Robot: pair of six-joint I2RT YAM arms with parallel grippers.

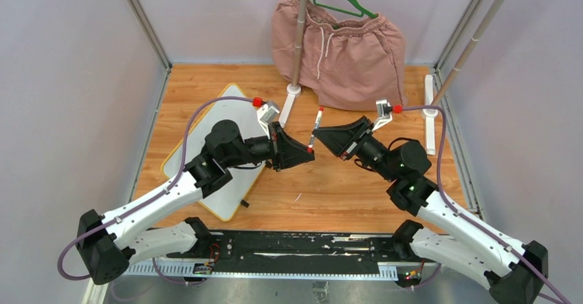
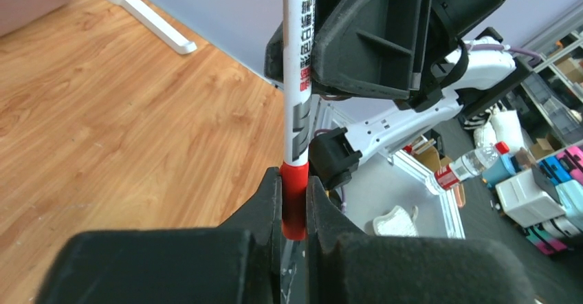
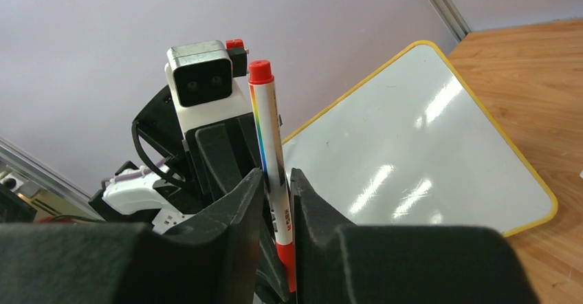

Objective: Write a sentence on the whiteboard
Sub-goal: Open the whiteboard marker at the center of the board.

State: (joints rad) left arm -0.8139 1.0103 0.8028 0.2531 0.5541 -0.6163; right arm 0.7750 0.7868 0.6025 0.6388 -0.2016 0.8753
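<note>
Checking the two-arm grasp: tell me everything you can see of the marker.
The marker is a slim white plastic-looking barrel with black and red print, a rainbow stripe and red at both ends. It is held in the air. The left gripper clamps one red end, seemingly the cap; the right gripper is slightly open around the white barrel.

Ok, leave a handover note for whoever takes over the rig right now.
Left gripper: shut on the red cap of the marker.
Right gripper: slightly open around the marker's white barrel, held in the air between both.
Whiteboard: flat on the table, left side; no writing on the part that shows.
Done: marker picked up.
Left: pull the cap, which looks still on, then write the sentence.
</note>
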